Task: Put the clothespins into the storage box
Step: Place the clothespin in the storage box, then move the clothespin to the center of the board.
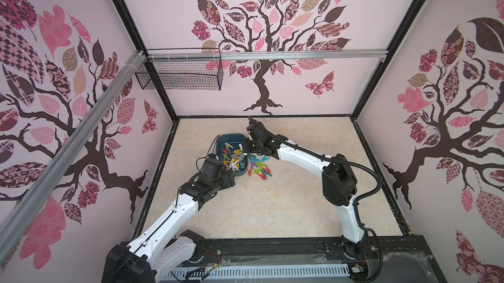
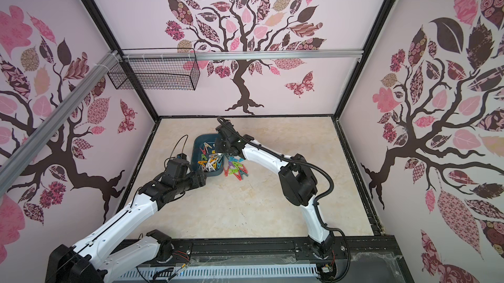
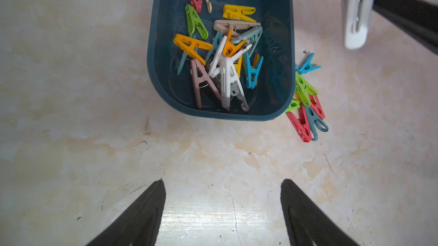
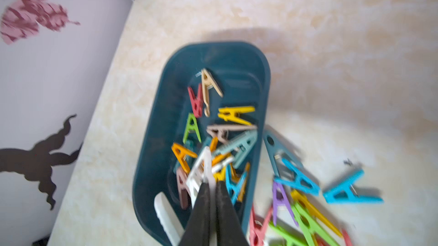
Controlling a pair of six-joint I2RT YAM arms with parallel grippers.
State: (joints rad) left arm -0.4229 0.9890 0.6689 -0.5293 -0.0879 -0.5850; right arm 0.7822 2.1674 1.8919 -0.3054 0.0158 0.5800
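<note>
The storage box, a dark teal tub, lies on the table's far left part with several clothespins in it. More clothespins lie heaped on the table against the box's right side. My right gripper hangs over the box's right side, shut on a white clothespin. My left gripper stands open over bare table just short of the box's near end, nothing between its fingers.
A black wire mesh basket hangs on the back wall's rail, high at the left. Patterned walls close in the table on three sides. The left wall stands close to the box.
</note>
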